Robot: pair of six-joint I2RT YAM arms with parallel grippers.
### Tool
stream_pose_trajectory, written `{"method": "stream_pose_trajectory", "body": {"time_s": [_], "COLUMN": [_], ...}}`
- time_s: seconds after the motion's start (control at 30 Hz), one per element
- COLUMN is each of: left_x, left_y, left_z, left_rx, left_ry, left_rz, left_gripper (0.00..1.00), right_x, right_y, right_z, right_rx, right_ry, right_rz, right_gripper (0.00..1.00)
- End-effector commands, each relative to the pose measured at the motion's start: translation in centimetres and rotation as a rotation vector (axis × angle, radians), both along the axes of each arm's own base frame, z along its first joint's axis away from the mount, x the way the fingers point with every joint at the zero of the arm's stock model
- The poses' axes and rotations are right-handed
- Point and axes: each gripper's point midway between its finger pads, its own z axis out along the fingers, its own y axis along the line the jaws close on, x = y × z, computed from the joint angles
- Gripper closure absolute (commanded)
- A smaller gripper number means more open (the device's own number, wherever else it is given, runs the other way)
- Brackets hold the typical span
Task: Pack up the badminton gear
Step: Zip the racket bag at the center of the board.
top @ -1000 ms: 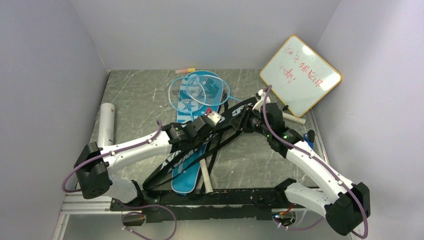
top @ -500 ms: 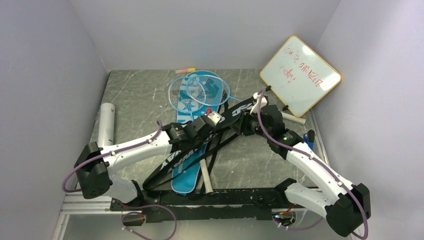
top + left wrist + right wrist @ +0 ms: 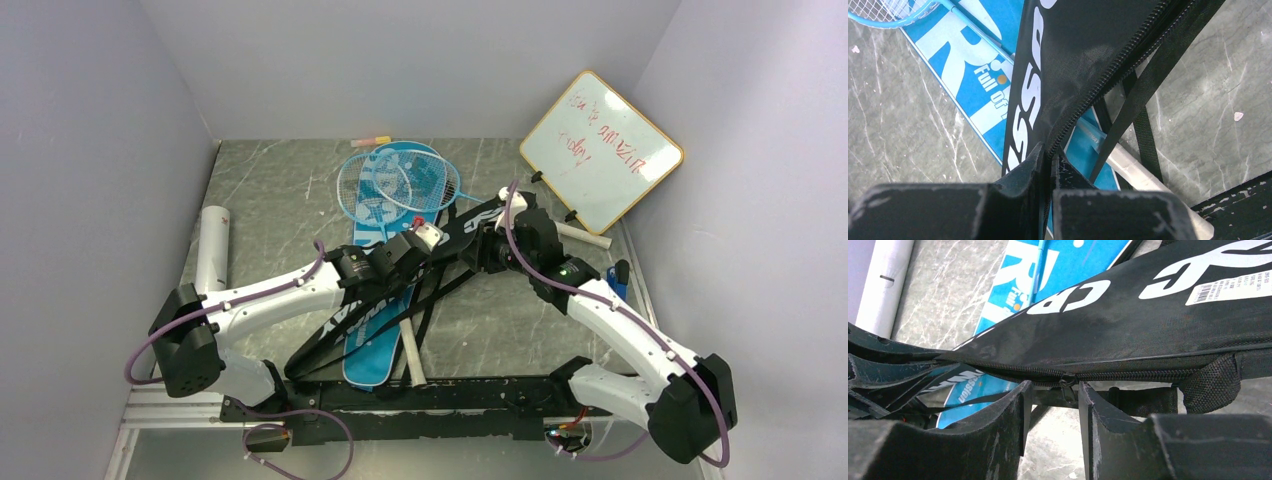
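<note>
The black bag (image 3: 1128, 325) hangs stretched between the two arms, held up off the worktop (image 3: 270, 200). Its long axis runs from the near left toward the far right. The left pincer (image 3: 1048, 156) is clamped tight on the bag's zippered edge, and the fabric runs straight away from its tips. The right pincer (image 3: 1054, 390) stands part open. The zipper pull (image 3: 1066, 384) dangles right between its fingers, touching neither as far as I can tell. The zipper line crosses that pincer's gap squarely and leads off toward the left pincer. So the right arm is the nearer one, and I'd judge it needs only to close on the pull and draw it along the seam. Beneath only the left of the pincers lies the blue bag (image 3: 375, 355), and the light-blue rackets (image 3: 395, 185) lie beyond them, not yet packed.
</note>
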Motion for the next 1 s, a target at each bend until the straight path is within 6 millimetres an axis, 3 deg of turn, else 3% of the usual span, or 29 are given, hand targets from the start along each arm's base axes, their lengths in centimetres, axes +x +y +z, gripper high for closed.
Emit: {"method": "stream_pose_trajectory", "body": {"time_s": [0.0, 0.2, 0.33, 0.53, 0.6, 0.73, 0.97], "left_x": [1.2, 1.3, 1.3, 1.2, 1.2, 1.3, 1.3], "left_y": [-1.3, -1.5, -1.4, -1.3, -1.3, -1.5, -1.6], "left_z": [2.6, 2.5, 2.6, 2.4, 2.3, 2.4, 2.4], "left_rx": [-0.071, -0.073, -0.072, -0.068, -0.067, -0.07, -0.071], "left_ry": [-0.066, -0.063, -0.064, -0.063, -0.062, -0.063, -0.061], "left_rz": [0.003, 0.003, 0.004, 0.005, 0.005, 0.004, 0.002], "left_gripper": [0.95, 0.95, 0.95, 0.95, 0.95, 0.95, 0.95], "right_x": [-0.1, -0.2, 0.0, 0.1, 0.1, 0.1, 0.0], "right_y": [0.4, 0.4, 0.2, 0.0, -0.1, -0.7, -1.2], "right_z": [0.1, -0.7, -1.1, -1.2, -1.3, -1.3, -0.6], "right_rx": [0.006, -0.004, -0.013, -0.019, -0.023, -0.032, -0.002], "right_ry": [-0.016, 0.01, 0.023, 0.025, 0.028, 0.025, -0.011], "right_rz": [0.026, 0.029, 0.013, -0.007, -0.011, -0.041, -0.078], "right_gripper": [0.58, 0.58, 0.66, 0.68, 0.65, 0.49, 0.52]}}
